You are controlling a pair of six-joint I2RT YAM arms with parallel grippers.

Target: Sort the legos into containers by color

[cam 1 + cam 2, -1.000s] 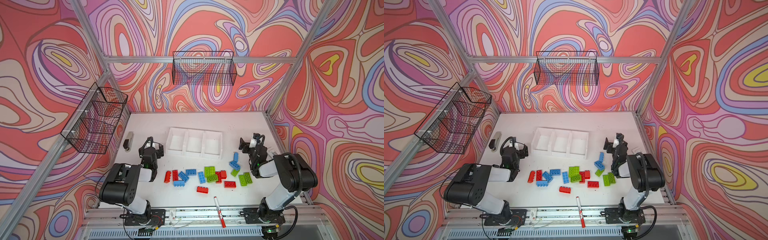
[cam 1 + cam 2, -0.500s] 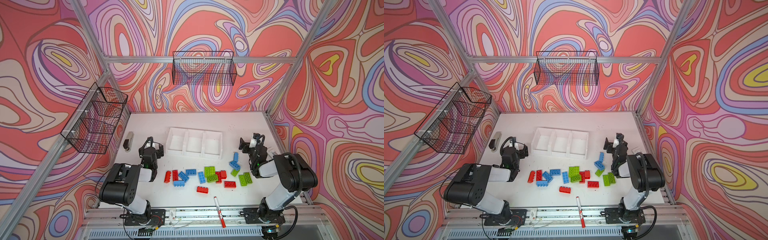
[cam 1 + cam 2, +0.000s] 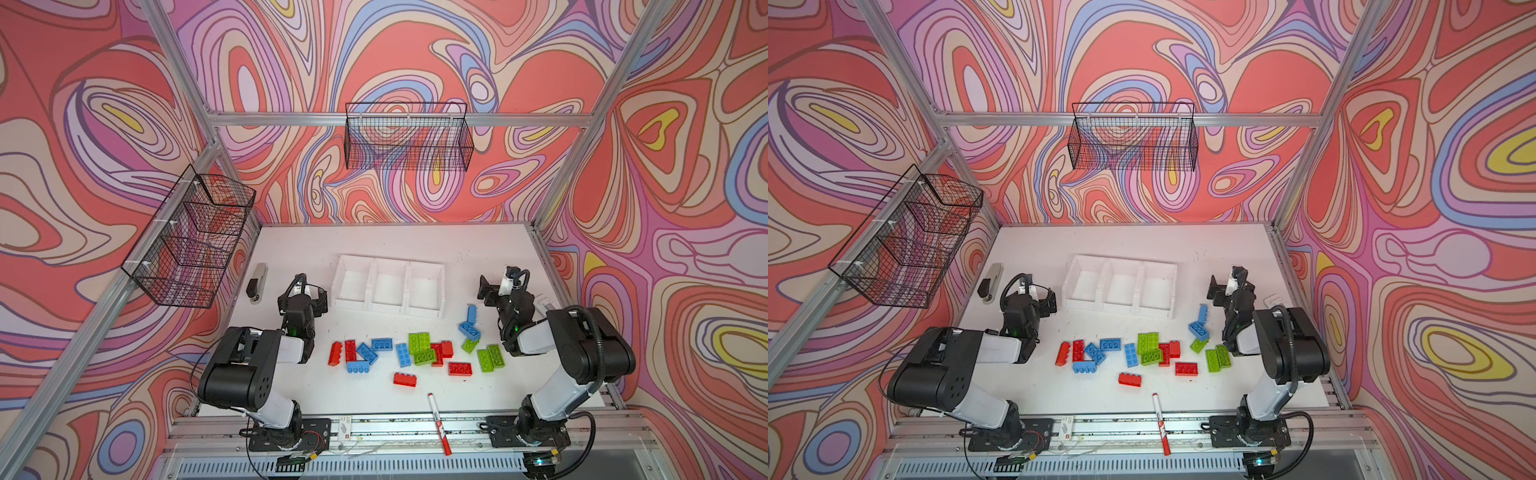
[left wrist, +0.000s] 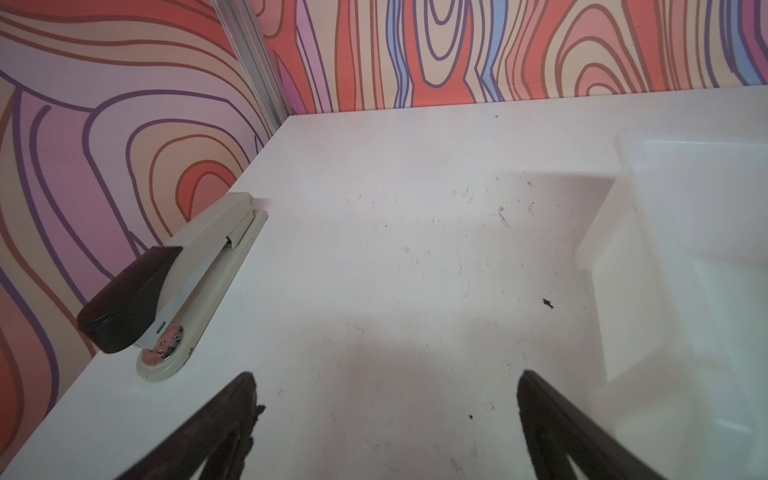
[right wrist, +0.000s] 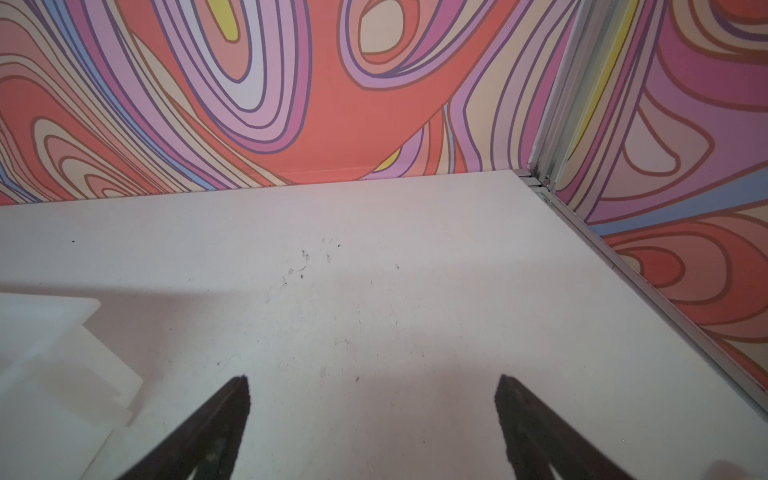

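The red-and-white marker pen (image 3: pixel 437 422), lying across the table's front edge at lower centre in both top views, carries a printed label too small to read, and so does a small white tag (image 3: pixel 345 427) on the metal rail just left of it. The legos (image 3: pixel 415 353) are chunky, glossy plastic bricks with studded tops. There are about eighteen of them: six red, six light blue and six lime green as far as I can tell. They are scattered in a loose band across the middle of the frame on the matte white table (image 3: pixel 395 245), some of them touching. Just above that band stand the containers (image 3: pixel 388 286), three boxy, open-topped white plastic bins joined in a row. Two black mesh baskets hang on the swirl-patterned walls: a long wire basket (image 3: pixel 407 141) at upper centre and a tiered wire basket (image 3: pixel 191 241) at left. One beige stapler (image 4: pixel 174 286) with a black cap lies by the table's left edge. The left gripper (image 4: pixel 386 380) sits left of the bins and the right gripper (image 5: pixel 372 381) right of them — both with dark jaws spread wide over bare tabletop, grasping nothing.
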